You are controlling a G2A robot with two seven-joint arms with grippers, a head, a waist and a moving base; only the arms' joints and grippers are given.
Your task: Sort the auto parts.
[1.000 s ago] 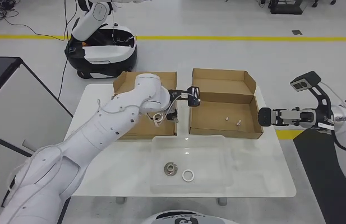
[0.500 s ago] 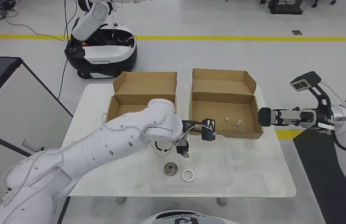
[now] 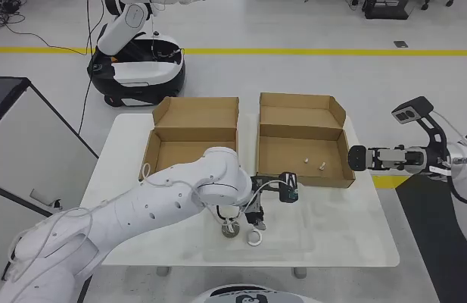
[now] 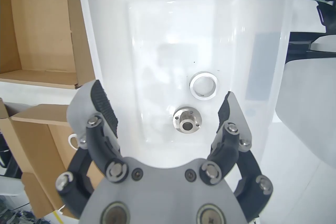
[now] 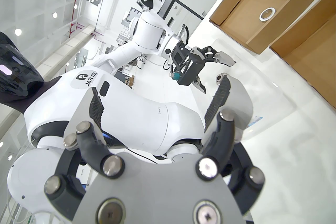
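On the left gripper (image 4: 165,107) the fingers (image 4: 103,101) are spread wide and empty, straddling from above a flanged metal hub (image 4: 187,123) in the clear plastic bin (image 4: 88,25) at the middle of the desk's (image 3: 354,227) near edge; a metal ring (image 4: 204,85) lies just beside the hub, apart from it; along the far edge stand two cardboard boxes, the left box (image 3: 191,144) holding a white ring (image 5: 267,13), the right box (image 3: 301,148) small pins (image 3: 322,163); the right gripper (image 5: 160,87), fingers wide and empty, hangs near the right edge. The ring's pickup seems in hand; next, a move across and down, closing on it without nudging the hub.
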